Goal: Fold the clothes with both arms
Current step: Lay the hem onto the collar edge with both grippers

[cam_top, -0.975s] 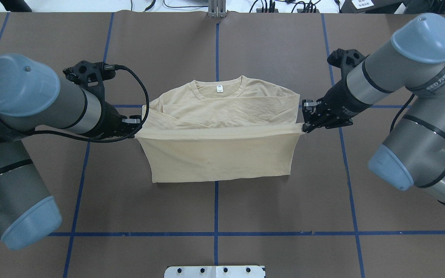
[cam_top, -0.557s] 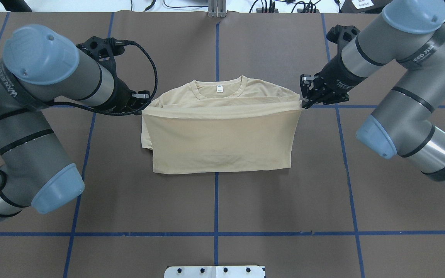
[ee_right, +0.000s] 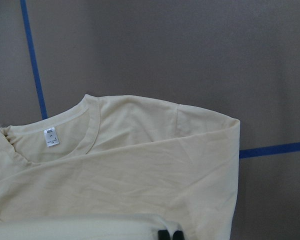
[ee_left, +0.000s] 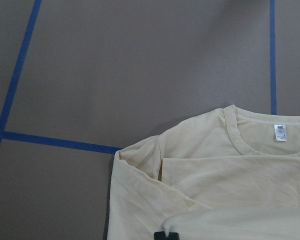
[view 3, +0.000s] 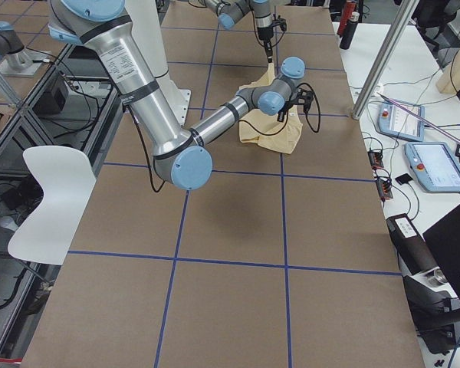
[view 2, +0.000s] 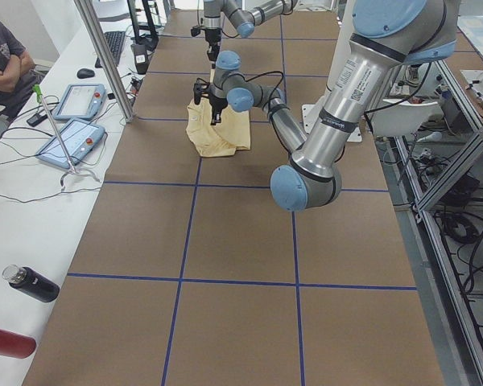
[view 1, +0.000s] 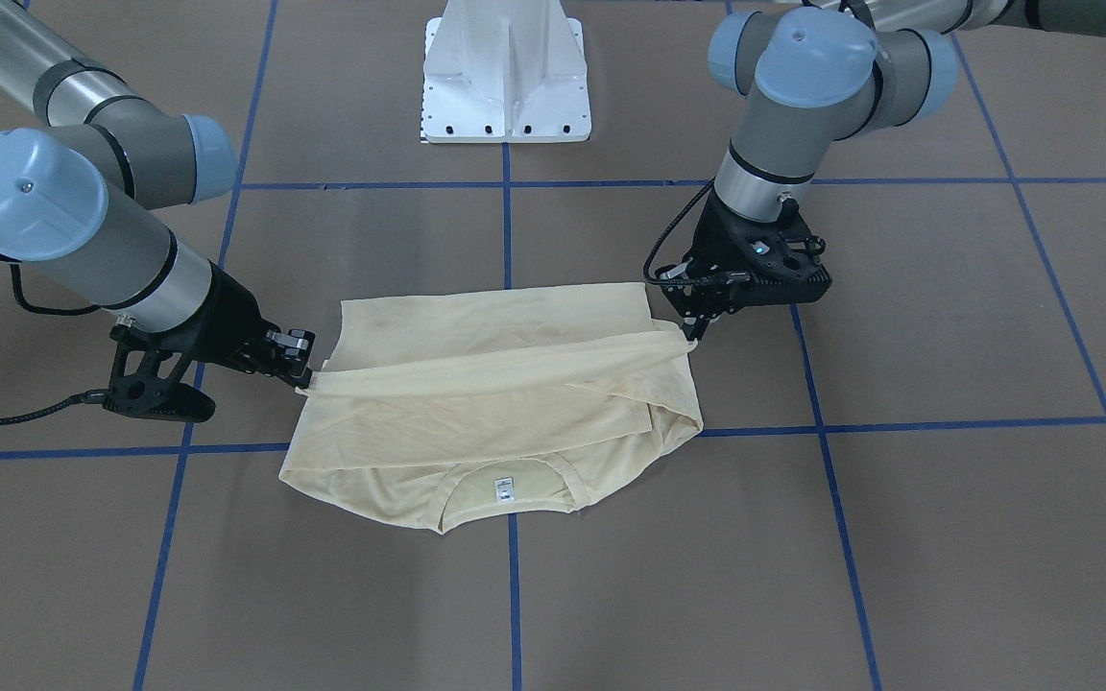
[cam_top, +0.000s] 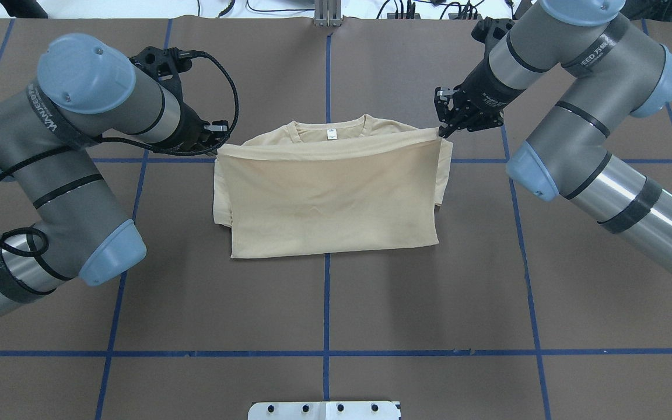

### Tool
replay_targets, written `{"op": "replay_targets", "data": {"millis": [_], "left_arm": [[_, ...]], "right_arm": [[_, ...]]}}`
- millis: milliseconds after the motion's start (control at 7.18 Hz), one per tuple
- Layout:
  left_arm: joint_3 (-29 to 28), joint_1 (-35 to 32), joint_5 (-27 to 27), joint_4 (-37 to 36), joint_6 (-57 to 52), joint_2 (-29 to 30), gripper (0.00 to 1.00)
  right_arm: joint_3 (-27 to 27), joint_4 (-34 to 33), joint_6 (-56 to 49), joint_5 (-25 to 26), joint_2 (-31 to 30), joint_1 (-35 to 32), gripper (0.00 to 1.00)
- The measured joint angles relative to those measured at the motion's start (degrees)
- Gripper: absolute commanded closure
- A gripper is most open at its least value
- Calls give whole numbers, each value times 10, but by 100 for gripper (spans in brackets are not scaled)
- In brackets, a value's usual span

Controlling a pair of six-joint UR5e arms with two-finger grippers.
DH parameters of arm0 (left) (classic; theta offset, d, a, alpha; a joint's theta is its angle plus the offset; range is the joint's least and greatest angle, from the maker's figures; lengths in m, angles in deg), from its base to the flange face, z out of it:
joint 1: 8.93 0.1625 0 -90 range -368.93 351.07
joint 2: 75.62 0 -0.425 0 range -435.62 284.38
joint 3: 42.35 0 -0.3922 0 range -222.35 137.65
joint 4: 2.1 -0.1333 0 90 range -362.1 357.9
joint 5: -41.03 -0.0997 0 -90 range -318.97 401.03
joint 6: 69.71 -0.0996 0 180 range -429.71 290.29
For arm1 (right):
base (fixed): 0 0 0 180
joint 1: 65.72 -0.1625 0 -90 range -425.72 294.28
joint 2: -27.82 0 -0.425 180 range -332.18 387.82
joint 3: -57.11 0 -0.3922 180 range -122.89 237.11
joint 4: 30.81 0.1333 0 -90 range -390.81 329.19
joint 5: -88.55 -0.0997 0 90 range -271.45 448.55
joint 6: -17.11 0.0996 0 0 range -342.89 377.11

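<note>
The pale cream-yellow shirt (cam_top: 327,198) lies on the brown table, its bottom half folded up over its body. The print is hidden; the collar and the white neck tag (cam_top: 332,134) still show at the far edge. My left gripper (cam_top: 219,149) is shut on the left corner of the raised hem. The right gripper (cam_top: 442,133) is shut on the right corner, and the hem is stretched between them just short of the collar. From across the table, the left gripper (view 1: 690,338) and right gripper (view 1: 303,384) hold the hem well above the shirt (view 1: 486,384). Both wrist views show the collar and tag (ee_left: 280,133) ahead.
Blue tape lines (cam_top: 325,303) cross the table. The white pedestal base (view 1: 505,77) stands at the robot's side. Beside the table's far edge are control tablets (view 2: 72,137), bottles (view 2: 28,283) and a seated person (view 2: 4,60). A white chair (view 3: 50,199) stands behind the robot.
Both grippers have carried the hem away from the robot toward the collar. The folded layer now covers nearly the whole shirt body, where before it hung mid-shirt.
</note>
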Motion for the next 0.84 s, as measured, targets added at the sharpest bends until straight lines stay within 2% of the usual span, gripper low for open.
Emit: {"op": "replay_targets", "data": {"millis": [418, 835], "left_arm": [[-27, 0, 0, 24, 2, 2, 100], [-139, 1, -1, 147, 20, 19, 100]], "right_arm": [[41, 5, -1, 2, 28, -1, 100], [107, 46, -3, 4, 43, 4, 100]]}}
